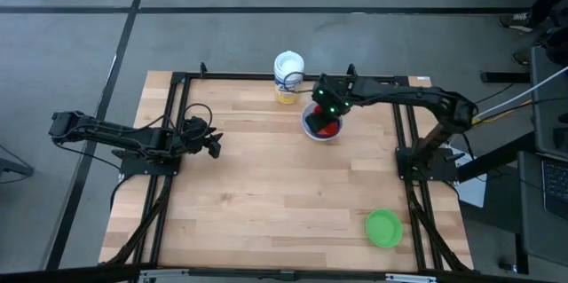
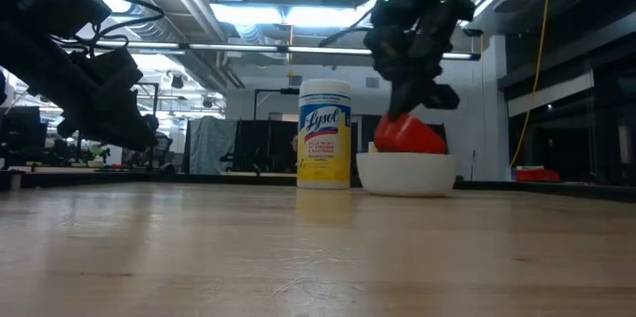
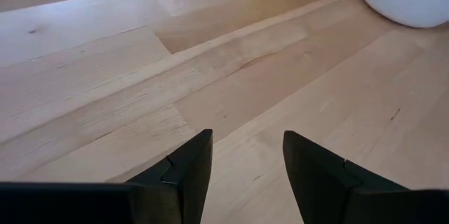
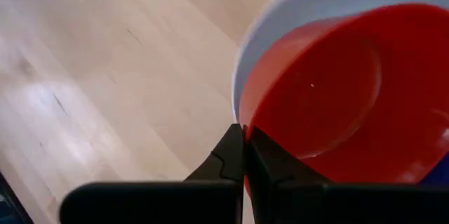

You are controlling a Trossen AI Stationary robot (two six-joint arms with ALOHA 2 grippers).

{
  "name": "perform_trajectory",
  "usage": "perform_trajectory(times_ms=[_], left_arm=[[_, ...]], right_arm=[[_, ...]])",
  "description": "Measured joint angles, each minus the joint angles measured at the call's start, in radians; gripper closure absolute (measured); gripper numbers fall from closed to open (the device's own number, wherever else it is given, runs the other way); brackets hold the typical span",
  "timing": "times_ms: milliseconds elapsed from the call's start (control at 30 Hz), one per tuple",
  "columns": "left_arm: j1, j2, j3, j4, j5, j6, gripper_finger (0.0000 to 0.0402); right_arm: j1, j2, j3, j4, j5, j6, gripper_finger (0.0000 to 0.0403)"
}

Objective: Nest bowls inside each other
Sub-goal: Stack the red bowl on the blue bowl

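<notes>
A white bowl [image 1: 309,127] stands near the table's far edge, right of the middle, with a dark blue bowl [image 4: 438,176] showing inside it. A red bowl [image 2: 408,136] sits tilted in the white bowl [image 2: 407,173], and my right gripper [image 2: 409,108] is shut on it from above. A green bowl [image 1: 383,228] rests alone on the wood near the front right corner. My left gripper [image 3: 245,157] hovers open over bare wood at the table's left side [image 1: 213,144], far from the bowls. My right gripper pinches the red bowl's rim [image 4: 247,122] between its two fingers, which come from above, slanting down. The bowl hangs tilted below the fingers, with its lower part inside the white bowl [image 4: 280,20]. Whether it rests on the bowls beneath cannot be told.
A white-lidded cylindrical wipes container with a yellow label [image 1: 288,76] stands just left of the white bowl by the far edge [image 2: 325,134]. Black frame rails [image 1: 177,123] run along the table's left and right sides. Bare wood [image 1: 284,194] fills the middle and front.
</notes>
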Motion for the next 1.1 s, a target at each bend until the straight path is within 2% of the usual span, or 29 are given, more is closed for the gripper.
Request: perform_trajectory(times_ms=[300, 567, 800, 1100], left_arm=[[0.0, 0.0, 0.0, 0.0, -0.002, 0.001, 0.0231], [0.0, 0.0, 0.0, -0.001, -0.007, 0.007, 0.0231], [0.0, 0.0, 0.0, -0.002, -0.008, 0.009, 0.0231], [0.0, 0.0, 0.0, -0.002, -0.008, 0.009, 0.0231]], right_arm=[[-0.061, 0.103, 0.183, -0.131, -0.007, -0.131, 0.0402], [-0.065, 0.106, 0.185, -0.239, -0.024, -0.194, 0.0402], [-0.066, 0.108, 0.185, -0.253, -0.02, -0.219, 0.0402], [-0.061, 0.195, 0.186, -0.314, 0.008, -0.292, 0.0402]])
